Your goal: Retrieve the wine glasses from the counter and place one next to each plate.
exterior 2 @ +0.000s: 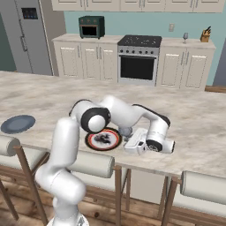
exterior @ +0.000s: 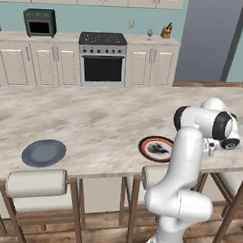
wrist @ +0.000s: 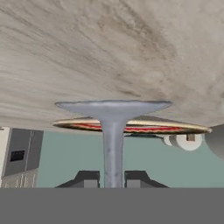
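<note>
In the hand view a smoky grey wine glass (wrist: 113, 140) stands with its thin stem between my finger tips, and my gripper (wrist: 112, 177) is shut on it. That view is rolled upside down. The glass's round foot sits at the marbled bar top (wrist: 109, 52), just in front of the red-rimmed plate (wrist: 144, 127). From the base, my gripper (exterior 2: 129, 140) lies low beside that plate (exterior 2: 103, 140), at its right, with the glass (exterior 2: 125, 131) upright. The slate grey-blue plate (exterior: 43, 152) lies far left on the bar. A second wine glass (exterior: 150, 32) stands on the back counter (exterior: 147, 40).
Padded stools (exterior: 36, 184) line the bar's near edge. Against the back wall are a stove (exterior: 102, 57), a dark green toaster oven (exterior: 39, 22) and a knife block (exterior: 166, 31). A grey fridge (exterior 2: 28, 35) stands at the left.
</note>
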{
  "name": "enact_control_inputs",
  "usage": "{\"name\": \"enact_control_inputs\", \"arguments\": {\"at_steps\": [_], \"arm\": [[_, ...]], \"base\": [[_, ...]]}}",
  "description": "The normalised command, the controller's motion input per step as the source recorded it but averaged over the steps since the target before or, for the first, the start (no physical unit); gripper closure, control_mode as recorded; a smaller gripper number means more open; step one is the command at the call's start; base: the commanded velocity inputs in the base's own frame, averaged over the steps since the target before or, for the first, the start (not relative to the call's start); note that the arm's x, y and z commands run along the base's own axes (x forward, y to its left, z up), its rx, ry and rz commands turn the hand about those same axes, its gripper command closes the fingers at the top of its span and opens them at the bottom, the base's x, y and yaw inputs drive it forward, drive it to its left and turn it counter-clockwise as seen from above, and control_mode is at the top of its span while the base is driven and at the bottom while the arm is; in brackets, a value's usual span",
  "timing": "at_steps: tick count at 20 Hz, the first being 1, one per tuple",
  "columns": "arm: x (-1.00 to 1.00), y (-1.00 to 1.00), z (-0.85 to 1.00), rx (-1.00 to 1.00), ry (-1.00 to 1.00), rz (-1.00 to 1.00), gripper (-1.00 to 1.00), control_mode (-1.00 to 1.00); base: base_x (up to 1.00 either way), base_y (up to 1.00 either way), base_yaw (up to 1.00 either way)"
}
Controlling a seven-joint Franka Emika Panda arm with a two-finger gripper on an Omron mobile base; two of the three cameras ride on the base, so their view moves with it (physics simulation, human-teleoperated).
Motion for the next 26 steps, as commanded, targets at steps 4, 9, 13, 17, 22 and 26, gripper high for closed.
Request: {"name": "enact_control_inputs", "arguments": {"at_steps": [4,9,13,17,22,26], "arm": [[0.45,0.0,-0.11,0.0,0.0,0.0,1.0,-1.0],[0.32,-0.01,-0.23,0.0,0.0,0.0,1.0,-1.0],[0.0,-0.09,-0.29,0.0,0.0,0.0,1.0,-1.0],[0.0,-0.16,-0.33,0.0,0.0,0.01,-1.0,-1.0],[0.01,-0.07,-0.08,0.0,0.0,0.0,-1.0,-1.0],[0.01,0.0,0.0,0.0,0.0,0.0,-1.0,-1.0]], "base": [[0.0,0.0,0.0],[0.0,0.0,0.0],[0.0,0.0,0.0],[0.0,0.0,0.0],[0.0,0.0,0.0],[0.0,0.0,0.0]]}}
